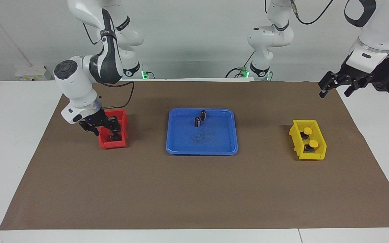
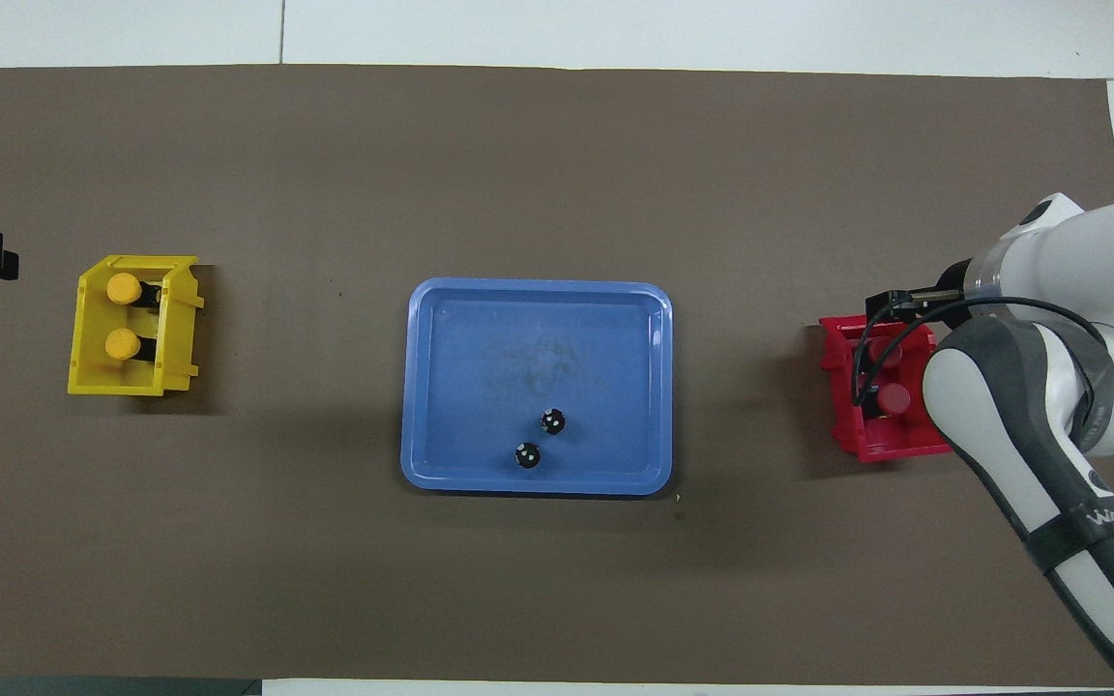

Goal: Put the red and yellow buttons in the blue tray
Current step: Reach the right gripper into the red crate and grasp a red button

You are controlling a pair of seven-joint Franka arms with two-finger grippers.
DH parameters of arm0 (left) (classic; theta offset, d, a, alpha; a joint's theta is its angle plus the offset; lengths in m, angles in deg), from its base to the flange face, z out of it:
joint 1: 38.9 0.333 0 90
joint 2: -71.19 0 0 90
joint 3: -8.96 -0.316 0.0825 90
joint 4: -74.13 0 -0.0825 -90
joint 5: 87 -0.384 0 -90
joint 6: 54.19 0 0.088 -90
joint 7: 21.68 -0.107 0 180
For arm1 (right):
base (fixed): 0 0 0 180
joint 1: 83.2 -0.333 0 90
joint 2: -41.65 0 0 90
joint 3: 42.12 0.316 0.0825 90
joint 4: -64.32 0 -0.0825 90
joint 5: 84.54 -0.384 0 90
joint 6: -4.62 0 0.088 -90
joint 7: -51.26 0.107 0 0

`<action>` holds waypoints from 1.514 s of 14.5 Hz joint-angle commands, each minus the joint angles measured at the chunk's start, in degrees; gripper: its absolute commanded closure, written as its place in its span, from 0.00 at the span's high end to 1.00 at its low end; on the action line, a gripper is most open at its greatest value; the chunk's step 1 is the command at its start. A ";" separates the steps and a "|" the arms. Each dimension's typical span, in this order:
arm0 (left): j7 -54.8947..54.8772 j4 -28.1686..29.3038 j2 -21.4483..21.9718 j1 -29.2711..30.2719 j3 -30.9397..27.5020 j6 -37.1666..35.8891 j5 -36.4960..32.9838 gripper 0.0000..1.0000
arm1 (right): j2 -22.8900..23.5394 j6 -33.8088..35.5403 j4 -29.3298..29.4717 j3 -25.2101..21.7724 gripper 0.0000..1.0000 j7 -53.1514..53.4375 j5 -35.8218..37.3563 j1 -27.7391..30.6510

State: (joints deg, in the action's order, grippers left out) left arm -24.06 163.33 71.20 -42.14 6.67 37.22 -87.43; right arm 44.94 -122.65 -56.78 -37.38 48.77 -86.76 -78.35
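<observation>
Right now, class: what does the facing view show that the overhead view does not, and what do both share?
Only the facing view shows the left gripper waiting over the mat's edge. Only the overhead view shows a red button in the red bin. Both show the blue tray holding two dark cylinders, and the yellow buttons in the yellow bin.

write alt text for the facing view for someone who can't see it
The right gripper comes down over the red bin at the right arm's end of a brown mat. A blue tray at the centre holds two dark cylinders; two yellow buttons sit in a yellow bin, and the left gripper waits raised.
</observation>
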 commanded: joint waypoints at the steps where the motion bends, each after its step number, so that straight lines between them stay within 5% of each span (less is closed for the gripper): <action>1: -0.51 2.30 1.84 0.34 -0.08 1.40 0.78 1.00 | -2.85 -3.94 -5.63 0.10 0.76 -1.82 -1.56 0.41; 14: -0.51 2.30 1.84 0.34 -0.08 1.40 0.78 1.00 | -3.91 -8.70 -11.53 0.10 0.64 -2.35 -1.56 0.33; 16: -0.60 2.30 1.84 0.34 -0.08 1.40 0.78 1.00 | -4.08 -8.70 -11.53 0.10 0.54 -2.35 -1.56 0.33; 19: -0.51 2.30 1.84 0.26 -0.08 1.40 0.87 1.00 | -3.74 -7.57 -10.40 0.10 0.26 -2.26 -1.56 0.24; 22: -0.60 2.30 1.84 0.34 -0.08 1.40 0.78 1.00 | -1.11 2.59 -0.50 0.10 0.19 -2.35 -0.60 0.41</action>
State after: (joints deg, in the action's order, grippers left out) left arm -24.06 163.33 71.20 -42.14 6.67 37.22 -87.43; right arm 42.64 -127.09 -64.11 -37.37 48.33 -86.76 -78.35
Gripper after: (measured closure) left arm 0.000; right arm 0.590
